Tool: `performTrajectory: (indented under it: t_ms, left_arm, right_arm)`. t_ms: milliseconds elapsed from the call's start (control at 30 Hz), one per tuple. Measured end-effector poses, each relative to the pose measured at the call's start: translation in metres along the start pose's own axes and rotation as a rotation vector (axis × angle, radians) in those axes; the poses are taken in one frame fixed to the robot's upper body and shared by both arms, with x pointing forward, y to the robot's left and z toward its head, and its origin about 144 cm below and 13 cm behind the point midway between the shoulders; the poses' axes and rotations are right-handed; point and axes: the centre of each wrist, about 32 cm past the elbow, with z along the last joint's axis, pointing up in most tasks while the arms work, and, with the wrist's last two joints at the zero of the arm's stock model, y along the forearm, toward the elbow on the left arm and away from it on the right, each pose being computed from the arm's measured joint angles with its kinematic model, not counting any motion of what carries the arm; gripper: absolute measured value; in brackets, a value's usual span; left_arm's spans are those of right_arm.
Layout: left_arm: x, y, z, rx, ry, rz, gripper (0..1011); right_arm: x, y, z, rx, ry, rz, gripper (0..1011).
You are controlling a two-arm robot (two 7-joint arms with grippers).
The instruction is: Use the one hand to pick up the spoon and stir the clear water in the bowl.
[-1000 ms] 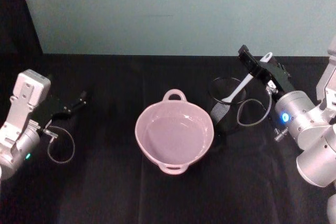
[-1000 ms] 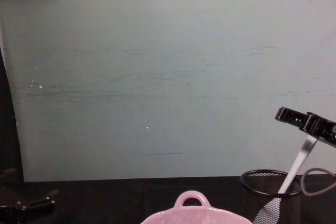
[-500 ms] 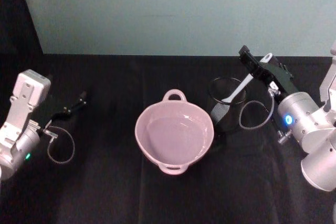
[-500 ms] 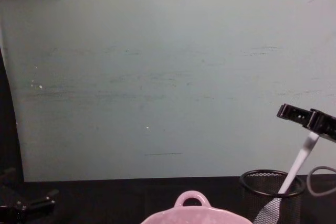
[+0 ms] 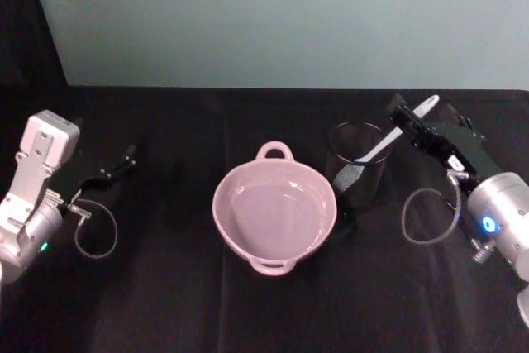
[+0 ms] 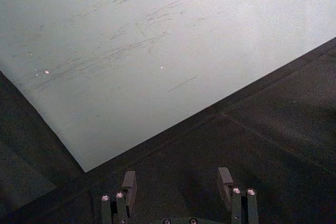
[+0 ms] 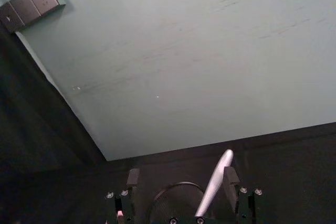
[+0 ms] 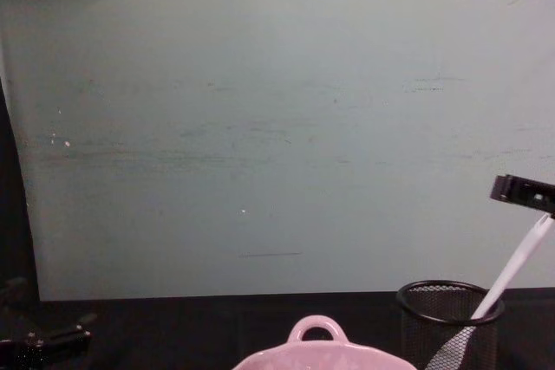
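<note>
The right gripper (image 5: 411, 124) is hovering over the black table (image 5: 248, 312), just right of the black mesh cup (image 5: 355, 173), with its fingers spread apart on either side of the spoon's handle. In the right wrist view the handle is lying close against one finger (image 7: 230, 177) and clear of the other, so the gripper isn't clamping it — I can't tell whether that one finger is actually touching.

The spoon (image 5: 388, 140) is standing in the mesh cup, blade down inside it and handle leaning out to the right, up toward the gripper. From the chest view you can see the white handle poking out over the cup's rim at a slant, with the gripper's black tip just above its top end.

The pink bowl (image 5: 274, 208) is sitting in the middle of the table, just left of the cup, with small loop handles at its far and near rims. Water is showing inside as a pale sheen.

The left gripper (image 5: 116, 167) is parked low over the table on the far left, well apart from the bowl — fingers spread wide and holding nothing.
</note>
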Motion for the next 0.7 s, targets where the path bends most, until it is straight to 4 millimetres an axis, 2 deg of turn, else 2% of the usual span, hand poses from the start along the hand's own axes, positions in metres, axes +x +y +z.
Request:
performTrajectory:
  t_ms: [133,367,700]
  left_arm:
    - [0.000,0.000,0.000,0.000,0.000,0.000,1011]
    - [0.000,0.000,0.000,0.000,0.000,0.000,1011]
    - [0.000,0.000,0.000,0.000,0.000,0.000,1011]
  right_arm:
    - [0.004,-0.012,-0.001,-0.007,-0.040,-0.015,1002]
    - [0.012,-0.021,-0.008,-0.001,-0.125,-0.068,1002]
    - [0.036,-0.025,-0.036,0.025,-0.293,-0.165,1003]
